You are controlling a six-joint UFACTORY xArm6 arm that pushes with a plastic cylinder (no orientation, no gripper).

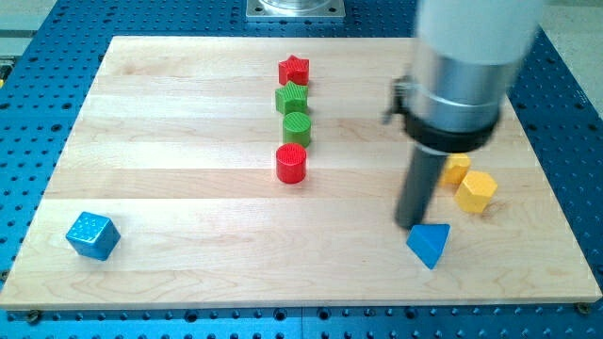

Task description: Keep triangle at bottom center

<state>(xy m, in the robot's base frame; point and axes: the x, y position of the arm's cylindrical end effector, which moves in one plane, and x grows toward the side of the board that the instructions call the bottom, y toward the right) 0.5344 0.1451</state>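
Note:
A blue triangle block (430, 244) lies on the wooden board (188, 188) near the view's bottom, right of centre. My tip (411, 224) is the lower end of a dark rod under a large grey and white arm body (462, 85). The tip sits just at the triangle's upper left, touching or nearly touching it.
A column of blocks stands at top centre: red star (294, 70), green star-like block (291, 98), green cylinder (297, 127), red cylinder (292, 164). Two yellow blocks (456, 169) (477, 191) lie right of the rod. A blue cube (92, 234) sits at bottom left.

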